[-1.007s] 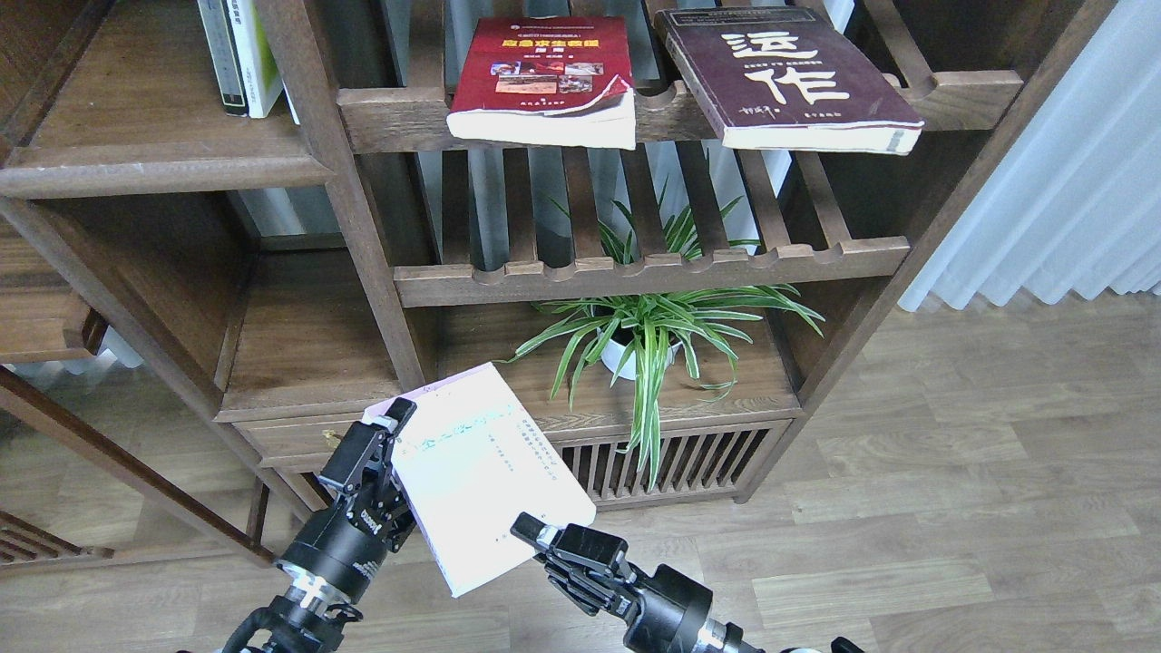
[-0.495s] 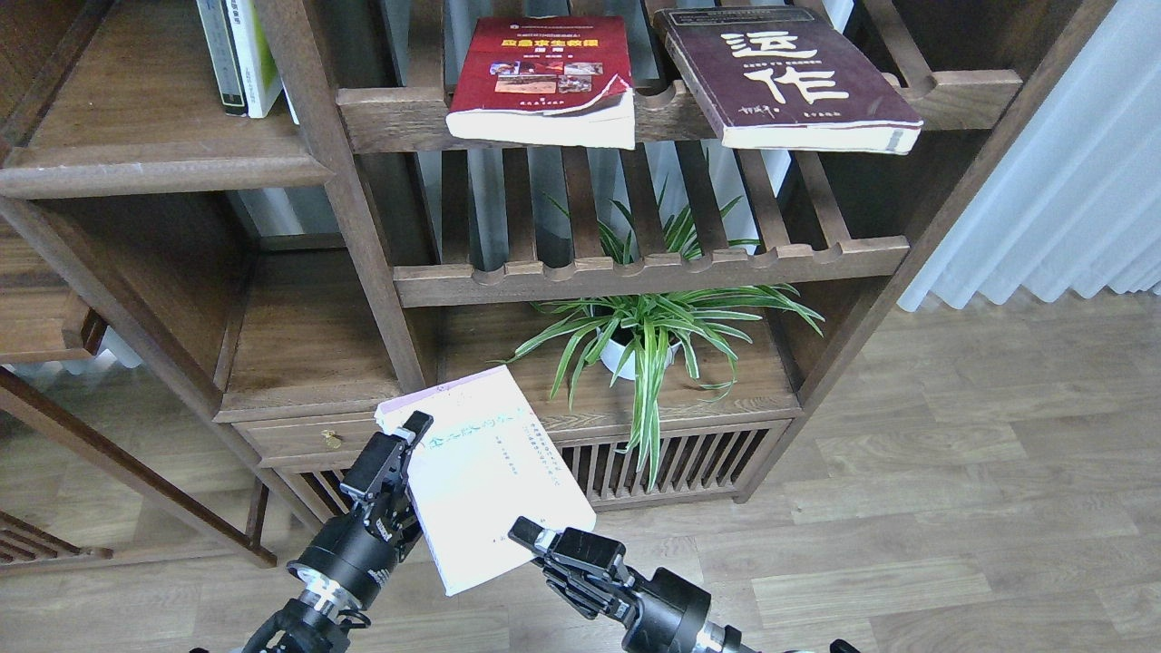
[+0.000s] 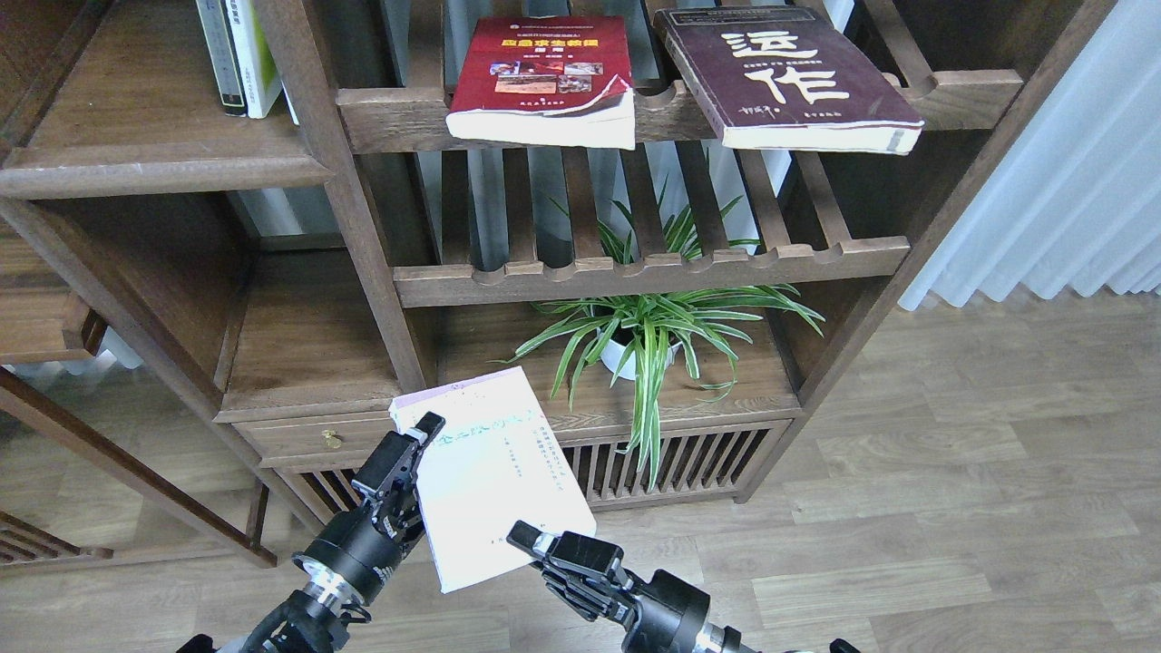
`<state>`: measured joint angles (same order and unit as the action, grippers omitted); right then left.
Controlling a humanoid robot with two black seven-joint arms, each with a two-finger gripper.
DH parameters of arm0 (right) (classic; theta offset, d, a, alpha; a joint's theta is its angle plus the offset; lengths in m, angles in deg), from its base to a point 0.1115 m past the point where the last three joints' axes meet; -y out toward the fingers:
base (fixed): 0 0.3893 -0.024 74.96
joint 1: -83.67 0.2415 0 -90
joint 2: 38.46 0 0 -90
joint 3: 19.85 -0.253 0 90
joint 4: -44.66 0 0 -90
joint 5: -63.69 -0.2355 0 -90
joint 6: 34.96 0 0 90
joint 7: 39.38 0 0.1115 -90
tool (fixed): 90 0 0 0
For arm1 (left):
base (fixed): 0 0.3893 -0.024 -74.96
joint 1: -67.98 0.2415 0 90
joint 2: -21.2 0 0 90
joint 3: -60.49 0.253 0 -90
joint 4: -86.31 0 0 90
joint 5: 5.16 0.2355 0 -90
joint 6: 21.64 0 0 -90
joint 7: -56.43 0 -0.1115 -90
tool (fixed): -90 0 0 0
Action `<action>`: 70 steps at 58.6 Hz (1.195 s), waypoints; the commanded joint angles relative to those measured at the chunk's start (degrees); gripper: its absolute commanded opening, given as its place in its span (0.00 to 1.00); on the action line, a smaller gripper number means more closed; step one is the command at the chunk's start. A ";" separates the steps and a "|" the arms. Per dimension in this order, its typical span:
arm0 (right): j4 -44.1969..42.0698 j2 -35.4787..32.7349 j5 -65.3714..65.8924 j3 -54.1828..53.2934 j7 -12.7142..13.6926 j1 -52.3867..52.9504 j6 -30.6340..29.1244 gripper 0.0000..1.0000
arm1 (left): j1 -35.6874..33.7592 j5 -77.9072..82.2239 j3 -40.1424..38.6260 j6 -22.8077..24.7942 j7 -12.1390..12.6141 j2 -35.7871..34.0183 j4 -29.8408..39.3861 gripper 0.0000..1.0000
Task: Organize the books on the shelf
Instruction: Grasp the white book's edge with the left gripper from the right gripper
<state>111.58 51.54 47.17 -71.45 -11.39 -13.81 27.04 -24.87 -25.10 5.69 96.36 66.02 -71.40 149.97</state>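
Before me stands a dark wooden bookcase (image 3: 363, 227) on a grey-brown plank floor (image 3: 952, 508). A potted spider plant (image 3: 648, 331) sits low inside it. Pale curtains (image 3: 1061, 181) hang at right.

Bookcase (image 3: 363, 227): dark-brown wood, visible grain, low satin sheen; solid shelf (image 3: 154, 154) at 10 o'clock smooth, rounded front edge slightly scuffed. Slatted racks (image 3: 635, 263) same wood. Red book (image 3: 544, 77) at 12 o'clock: glossy paper cover, front corner torn and curled, page block off-white, rough. Maroon book (image 3: 780, 73) at 1 o'clock: matt cover. Pale book (image 3: 494, 472) at 6 o'clock: smooth paper cover, bright glare. Both grippers, left (image 3: 413, 453) and right (image 3: 535, 544): black matt plastic or metal, cannot tell which. Floor (image 3: 952, 472): grey-brown wood-look planks, matt. Curtain (image 3: 1070, 181): sheer white cloth.
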 commanded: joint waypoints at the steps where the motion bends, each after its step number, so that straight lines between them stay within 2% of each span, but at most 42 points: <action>1: -0.04 0.00 0.00 0.01 0.00 -0.35 0.00 0.07 | -0.14 -0.01 -0.04 0.00 -0.01 -0.13 0.06 0.93; 9: -0.04 0.00 0.09 0.01 0.00 -0.43 0.00 0.07 | -0.23 -0.01 -0.04 0.00 -0.01 -0.04 0.06 0.74; 17: -0.04 0.00 0.17 -0.08 0.00 -0.43 0.00 0.07 | -0.93 -0.01 0.05 0.00 -0.01 -0.13 0.06 0.65; 22: -0.04 0.00 0.35 -0.16 0.00 -0.43 0.00 0.07 | -0.93 -0.09 -0.04 0.00 -0.01 -0.13 0.06 0.52; 35: -0.04 0.00 1.23 -0.43 0.00 -0.52 0.00 0.07 | -1.46 -0.09 0.75 0.00 0.08 -0.30 0.15 0.39; 39: -0.04 0.00 1.23 -0.43 0.00 -0.61 0.00 0.07 | -1.46 -0.09 0.84 0.00 0.52 -0.30 0.15 0.29; 43: -0.04 0.00 1.32 -0.51 0.00 -0.61 0.00 0.07 | -1.46 -0.27 1.45 0.00 1.13 -0.30 0.06 0.11; 46: -0.13 0.00 1.40 -0.60 0.00 -0.61 0.00 0.07 | -1.54 -0.27 2.07 0.00 1.22 -0.39 0.06 0.06; 57: -0.22 0.00 1.67 -1.39 0.00 -0.43 0.00 0.07 | -1.02 -0.62 5.32 0.00 1.31 -6.45 0.50 0.01; 70: -1.45 0.00 1.76 -1.75 0.00 0.09 0.00 0.07 | -0.84 -0.62 5.41 0.00 0.87 -9.44 1.12 0.00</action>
<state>111.00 51.56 48.87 -73.10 -11.29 -14.11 27.05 -25.72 -25.69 11.38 96.38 67.33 -79.06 150.76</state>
